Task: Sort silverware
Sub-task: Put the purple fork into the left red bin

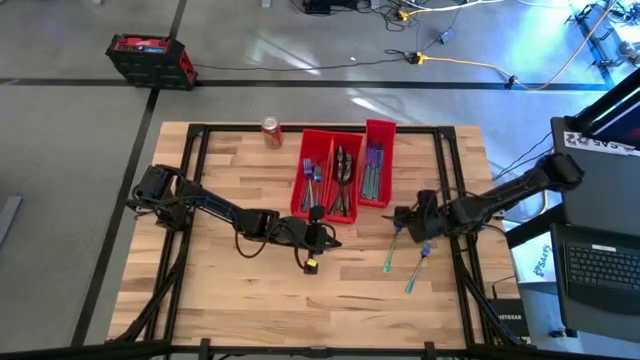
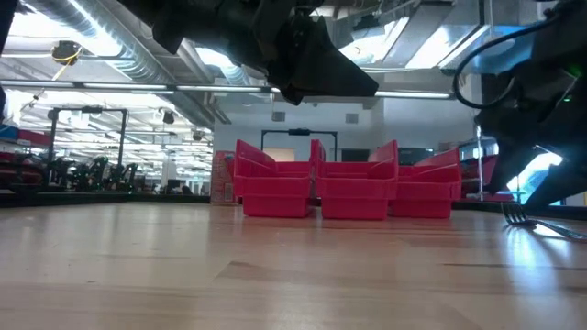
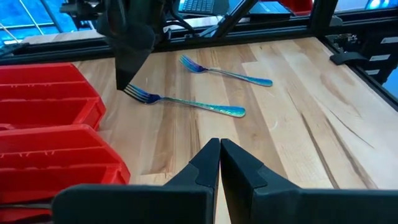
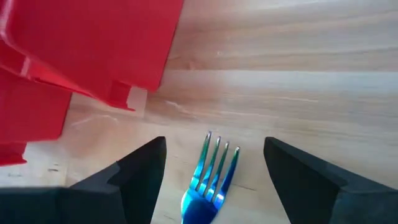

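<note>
Two iridescent blue forks lie flat on the wooden table right of centre: one (image 1: 391,252) nearer the bins, the other (image 1: 417,270) further right. My right gripper (image 4: 214,144) is open and tipped down over the tines (image 4: 210,168) of the first fork, one finger on either side, touching nothing. My left gripper (image 3: 219,144) is shut with nothing in it, hovering over the table's middle (image 1: 315,238) just in front of the red bins. It looks toward both forks (image 3: 186,101) (image 3: 227,71). More silverware (image 1: 343,172) lies in the bins.
Three long red bins (image 1: 378,130) stand side by side at the table's far middle, close to both grippers; their fronts (image 2: 348,192) show in the low view. A red soda can (image 1: 271,132) stands at the far edge, left of the bins. Black frame rails (image 1: 455,200) border the table.
</note>
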### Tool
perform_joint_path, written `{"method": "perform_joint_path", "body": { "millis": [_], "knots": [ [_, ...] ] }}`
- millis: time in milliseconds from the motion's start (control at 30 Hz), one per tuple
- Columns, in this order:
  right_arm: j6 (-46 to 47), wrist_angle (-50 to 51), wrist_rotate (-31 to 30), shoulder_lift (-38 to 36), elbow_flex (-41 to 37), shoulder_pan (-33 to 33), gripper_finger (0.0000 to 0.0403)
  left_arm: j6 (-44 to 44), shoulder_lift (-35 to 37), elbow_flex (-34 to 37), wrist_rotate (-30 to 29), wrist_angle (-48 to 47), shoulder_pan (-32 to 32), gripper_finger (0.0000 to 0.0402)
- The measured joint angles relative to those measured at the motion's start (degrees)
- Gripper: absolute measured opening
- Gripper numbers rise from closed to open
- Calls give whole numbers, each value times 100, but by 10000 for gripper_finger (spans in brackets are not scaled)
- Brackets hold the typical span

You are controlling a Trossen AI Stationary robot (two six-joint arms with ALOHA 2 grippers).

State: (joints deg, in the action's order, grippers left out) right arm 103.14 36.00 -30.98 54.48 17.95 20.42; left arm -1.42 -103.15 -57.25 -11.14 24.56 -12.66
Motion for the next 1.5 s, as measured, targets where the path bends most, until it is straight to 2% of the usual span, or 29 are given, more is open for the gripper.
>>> {"method": "perform_joint_path", "body": {
  "millis": [233, 400, 700, 1500],
  "knots": [
    [626, -309, -233, 2, -314, 343, 255, 12, 0, 0, 0, 0, -11, 0],
    [680, -628, -357, 2, -488, 453, 255, 15, 0, 0, 0, 0, -11, 0],
    [297, -1259, -525, -7, -778, 446, 255, 9, 0, 0, 0, 2, -5, 0],
    [-166, -1774, -746, 359, -832, 431, 250, 9, 0, 0, 0, 2, 2, 0]
  ]
}}
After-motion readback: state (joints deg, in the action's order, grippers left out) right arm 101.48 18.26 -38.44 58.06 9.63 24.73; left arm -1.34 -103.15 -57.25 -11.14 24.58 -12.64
